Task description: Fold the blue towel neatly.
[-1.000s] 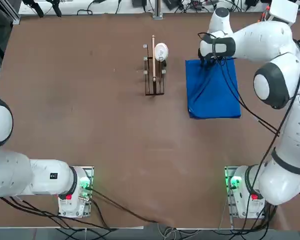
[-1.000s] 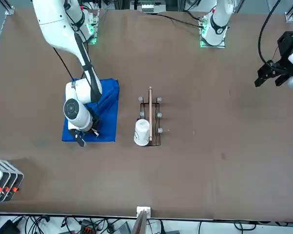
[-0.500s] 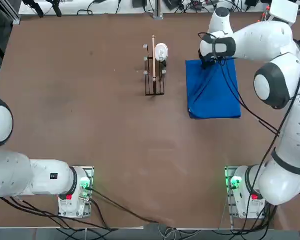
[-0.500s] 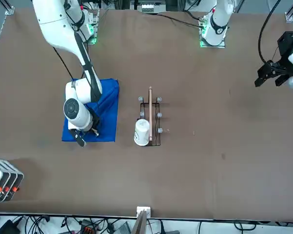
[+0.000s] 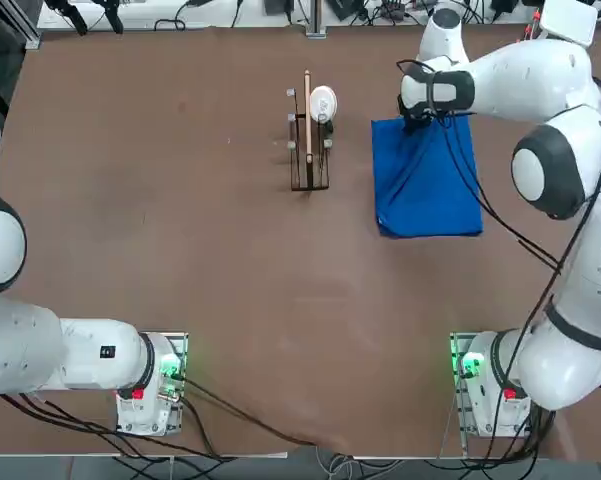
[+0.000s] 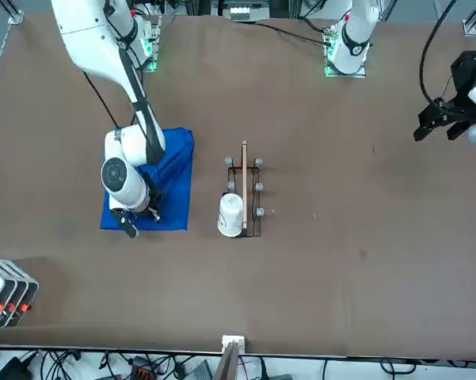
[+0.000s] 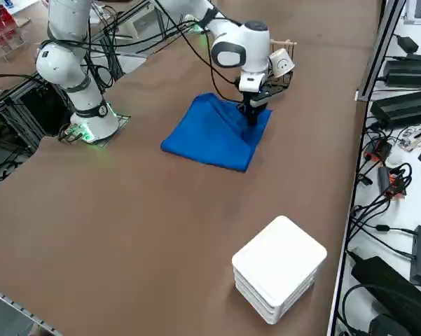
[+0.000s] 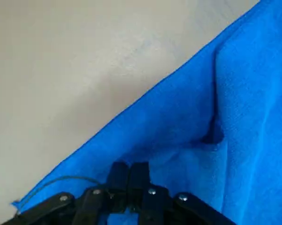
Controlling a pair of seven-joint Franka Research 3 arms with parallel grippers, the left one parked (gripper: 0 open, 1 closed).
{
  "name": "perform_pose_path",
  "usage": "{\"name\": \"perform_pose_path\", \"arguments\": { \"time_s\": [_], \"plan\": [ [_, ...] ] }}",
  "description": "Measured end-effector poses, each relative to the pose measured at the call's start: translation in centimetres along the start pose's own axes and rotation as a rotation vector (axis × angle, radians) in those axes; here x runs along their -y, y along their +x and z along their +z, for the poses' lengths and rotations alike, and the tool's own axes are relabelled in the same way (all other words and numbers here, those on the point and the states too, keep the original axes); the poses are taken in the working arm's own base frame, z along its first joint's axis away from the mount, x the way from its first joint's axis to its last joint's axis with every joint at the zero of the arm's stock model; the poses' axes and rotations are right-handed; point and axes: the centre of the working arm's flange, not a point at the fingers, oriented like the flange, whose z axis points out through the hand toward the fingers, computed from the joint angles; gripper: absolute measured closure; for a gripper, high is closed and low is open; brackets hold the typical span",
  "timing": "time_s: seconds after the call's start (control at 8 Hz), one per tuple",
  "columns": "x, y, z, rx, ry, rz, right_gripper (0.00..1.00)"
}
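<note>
Barely shifted, the right arm (image 5: 555,160) has drawn slightly toward its own side; its hand (image 8: 129,180) is closed over the blue towel (image 5: 430,190), whether gripping cloth I cannot tell. Towel lies on the worktop's (image 5: 250,260) right half.

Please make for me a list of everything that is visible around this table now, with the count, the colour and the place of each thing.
blue towel: one, blue, on the table's far part, under the right gripper
rack: one, dark wire with pale knobs, beside the towel, toward the parked arm's side
rod: one, light wood, along the rack
cup: one, white, at the rack
stacked trays: one stack, white, near the table's far edge on the robot's right
table: one, brown, under all of these
cables: several, black, beyond the table's far edge
right gripper: one, black, over the towel, jaws closed together
robot arms: two, white with dark joints, at the near side
</note>
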Motion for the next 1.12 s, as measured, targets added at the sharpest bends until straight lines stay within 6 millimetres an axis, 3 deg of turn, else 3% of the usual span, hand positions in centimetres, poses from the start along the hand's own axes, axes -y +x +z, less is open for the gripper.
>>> {"name": "perform_pose_path", "arguments": {
  "time_s": [1.12],
  "plan": [
    [6.5, -3.3, -5.0, -0.021, 0.128, -0.09, 0.98]
  ]
}}
